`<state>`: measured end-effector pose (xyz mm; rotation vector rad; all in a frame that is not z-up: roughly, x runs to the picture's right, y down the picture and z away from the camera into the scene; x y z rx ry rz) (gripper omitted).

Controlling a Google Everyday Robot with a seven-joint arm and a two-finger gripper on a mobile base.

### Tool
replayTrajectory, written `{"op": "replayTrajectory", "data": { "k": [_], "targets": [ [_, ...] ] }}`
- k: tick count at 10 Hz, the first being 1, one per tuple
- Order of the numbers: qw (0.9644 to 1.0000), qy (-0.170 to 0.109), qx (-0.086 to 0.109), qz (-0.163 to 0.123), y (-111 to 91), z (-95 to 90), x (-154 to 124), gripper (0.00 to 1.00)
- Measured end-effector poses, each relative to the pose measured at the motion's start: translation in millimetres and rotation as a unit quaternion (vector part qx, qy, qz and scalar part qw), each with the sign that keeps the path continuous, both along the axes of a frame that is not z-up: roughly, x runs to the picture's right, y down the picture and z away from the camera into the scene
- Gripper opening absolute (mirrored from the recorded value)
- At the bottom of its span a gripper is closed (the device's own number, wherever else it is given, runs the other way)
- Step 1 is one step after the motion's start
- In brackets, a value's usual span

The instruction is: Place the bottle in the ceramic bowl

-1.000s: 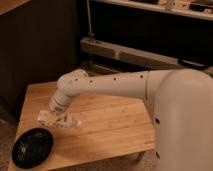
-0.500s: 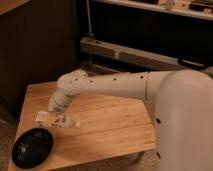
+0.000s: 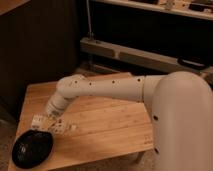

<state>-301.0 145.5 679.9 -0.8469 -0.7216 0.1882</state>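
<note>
- You see a wooden table [image 3: 110, 120], pale with matt, visible grain.
- The ceramic bowl [image 3: 32, 148] at that table's near left corner looks black and glossy.
- The gripper [image 3: 50, 121], just beyond the bowl, hangs from a smooth white plastic-looking arm [image 3: 110, 89].

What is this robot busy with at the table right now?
The robot's white arm reaches over a wooden table, its gripper raised near the front left corner, shut on what appears to be the small pale bottle. The black ceramic bowl sits just beside it at the corner. The bottle is not yet in the bowl.
</note>
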Motion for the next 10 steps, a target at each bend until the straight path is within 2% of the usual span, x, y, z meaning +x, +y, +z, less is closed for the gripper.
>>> {"op": "replayTrajectory", "data": {
  "k": [1,6,9,10],
  "targets": [
    [0.9999,-0.011,-0.004,-0.008,6.4,-1.2,-12.1,0.03],
    [0.9978,-0.046,-0.008,-0.047,14.3,-8.7,-51.3,0.03],
    [0.9912,-0.076,-0.026,-0.106,38.4,-25.0,-90.2,0.03],
    [0.9868,-0.080,-0.037,-0.136,43.8,-26.5,-97.9,0.08]
  ]
}}
